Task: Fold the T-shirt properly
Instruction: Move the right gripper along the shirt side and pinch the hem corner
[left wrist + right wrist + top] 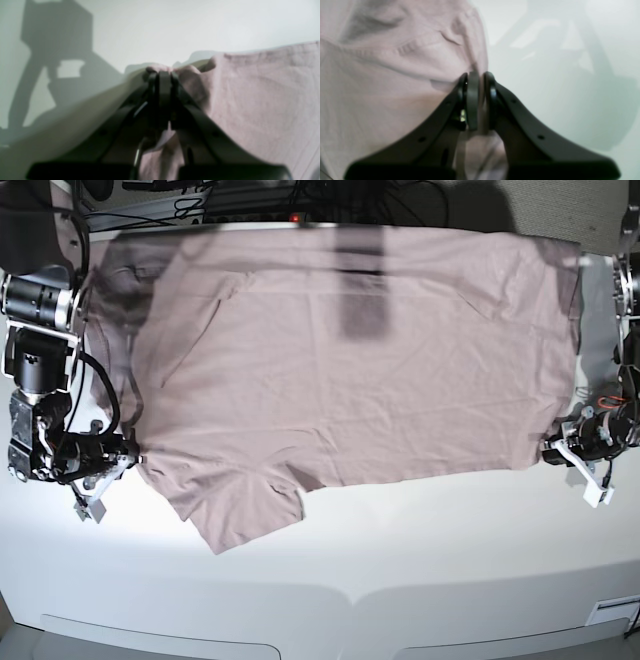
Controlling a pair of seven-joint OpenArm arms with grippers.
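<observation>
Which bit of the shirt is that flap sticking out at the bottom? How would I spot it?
Start from the white table, covered by the pink T-shirt. Follow its near edge toward the picture's left: the sleeve juts out there, the only flap breaking that straight edge.

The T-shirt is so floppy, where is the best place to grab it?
Probably at its outer side edges, one from each side, low to the table. The T-shirt lies spread flat, so only its borders offer fabric to pinch. The left gripper and right gripper each clamp such an edge.
</observation>
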